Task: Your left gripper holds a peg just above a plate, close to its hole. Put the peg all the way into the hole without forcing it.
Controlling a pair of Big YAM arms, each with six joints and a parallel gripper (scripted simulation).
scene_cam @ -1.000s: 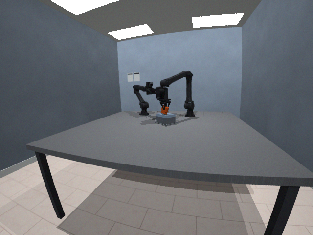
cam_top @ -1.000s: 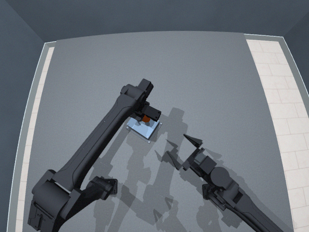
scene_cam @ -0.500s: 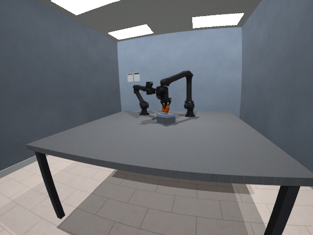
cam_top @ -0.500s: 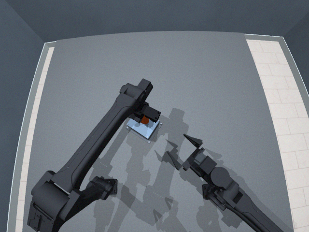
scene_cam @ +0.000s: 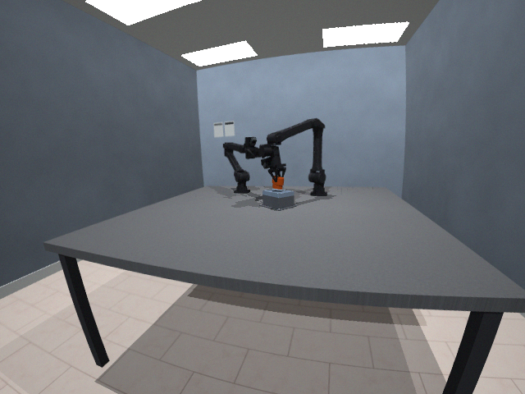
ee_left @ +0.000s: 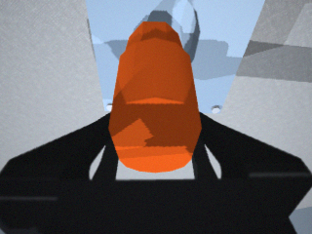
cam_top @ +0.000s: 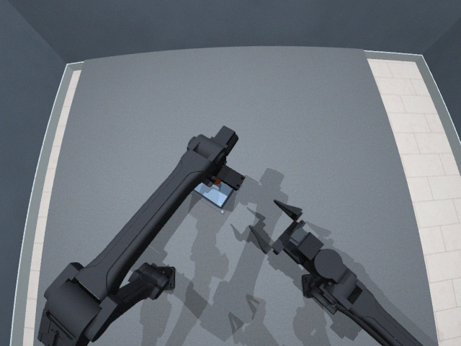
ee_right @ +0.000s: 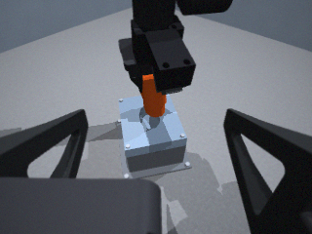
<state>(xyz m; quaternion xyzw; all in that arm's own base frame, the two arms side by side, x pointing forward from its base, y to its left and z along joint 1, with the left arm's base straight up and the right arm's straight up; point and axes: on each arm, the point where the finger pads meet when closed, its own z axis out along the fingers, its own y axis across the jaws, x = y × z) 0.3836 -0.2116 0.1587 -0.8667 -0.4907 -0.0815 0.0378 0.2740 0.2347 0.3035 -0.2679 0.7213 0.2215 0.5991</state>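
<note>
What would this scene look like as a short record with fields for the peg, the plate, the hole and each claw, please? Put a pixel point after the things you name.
peg: orange peg point(cam_top: 217, 182) point(scene_cam: 277, 182) point(ee_left: 155, 88) point(ee_right: 154, 99), held by the left claw, not seated in the hole
plate: light blue plate point(cam_top: 220, 197) point(scene_cam: 278, 194) point(ee_left: 219, 93) point(ee_right: 156, 141), on top of a grey block point(scene_cam: 278, 200) point(ee_right: 156, 159)
hole: in the plate's top, partly hidden by the peg
left claw: closed on the peg, above the plate
right claw point(cam_top: 262, 213) point(ee_right: 155, 116): open, nothing between its fingers, off to the side of the plate

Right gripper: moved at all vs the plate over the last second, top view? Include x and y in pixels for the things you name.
No. In the top view the right gripper point(cam_top: 262, 213) point(ee_right: 155, 116) keeps the same position relative to the plate point(cam_top: 220, 199) point(scene_cam: 278, 196) point(ee_left: 221, 21) point(ee_right: 163, 140); no shift visible.
</note>
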